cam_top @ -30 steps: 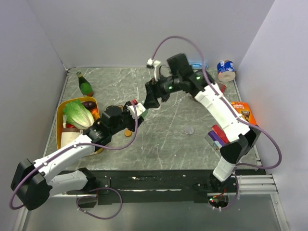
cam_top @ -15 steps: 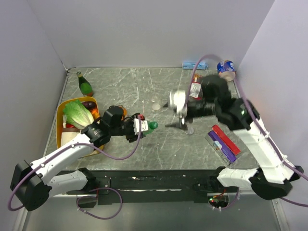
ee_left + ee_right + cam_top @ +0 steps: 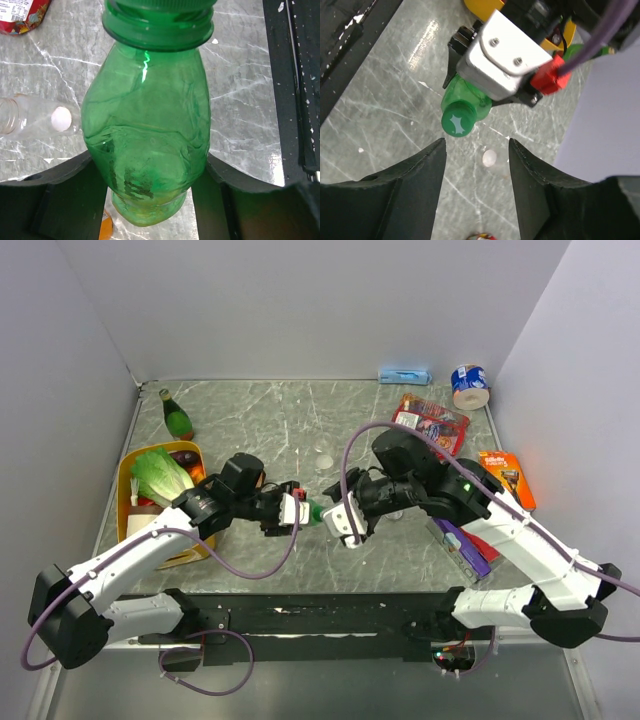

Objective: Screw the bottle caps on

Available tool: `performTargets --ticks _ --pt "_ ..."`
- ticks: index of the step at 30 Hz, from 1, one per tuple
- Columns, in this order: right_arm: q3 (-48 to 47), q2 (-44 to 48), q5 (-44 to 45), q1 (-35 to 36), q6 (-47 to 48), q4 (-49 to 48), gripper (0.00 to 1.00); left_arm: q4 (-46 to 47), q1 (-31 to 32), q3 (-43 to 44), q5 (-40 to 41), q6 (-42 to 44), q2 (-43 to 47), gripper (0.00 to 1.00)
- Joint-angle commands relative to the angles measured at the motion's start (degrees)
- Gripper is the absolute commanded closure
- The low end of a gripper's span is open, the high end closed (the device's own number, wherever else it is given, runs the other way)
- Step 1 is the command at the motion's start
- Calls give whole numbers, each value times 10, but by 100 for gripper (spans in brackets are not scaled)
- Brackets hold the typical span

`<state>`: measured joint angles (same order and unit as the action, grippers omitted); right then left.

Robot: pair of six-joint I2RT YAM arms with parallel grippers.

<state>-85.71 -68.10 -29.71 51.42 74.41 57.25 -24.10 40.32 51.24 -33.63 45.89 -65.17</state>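
Over marbled tabletop (image 3: 250,420), the green bottle (image 3: 150,125) is pinched by the left gripper (image 3: 290,510); at its three o'clock the right gripper (image 3: 477,145) is closing.

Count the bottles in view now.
3. A green bottle held in the left tool, a clear bottle lying on its side just beyond it, and a dark-green bottle at the far left. Others may be hidden.

Green bottle (image 3: 150,125) cut off at top; clear bottle (image 3: 30,117) cropped at left.
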Motion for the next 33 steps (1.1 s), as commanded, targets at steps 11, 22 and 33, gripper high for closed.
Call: performTargets --ticks 11,22,33 --pt "22 -14 18 26 46 16 46 40 0 26 -34 -24 -6 99" --pt "33 -28 28 28 11 -35 56 46 1 23 -33 -30 -3 99" --pt "-22 -118 138 -12 -347 -120 98 255 0 -17 159 -250 18 99"
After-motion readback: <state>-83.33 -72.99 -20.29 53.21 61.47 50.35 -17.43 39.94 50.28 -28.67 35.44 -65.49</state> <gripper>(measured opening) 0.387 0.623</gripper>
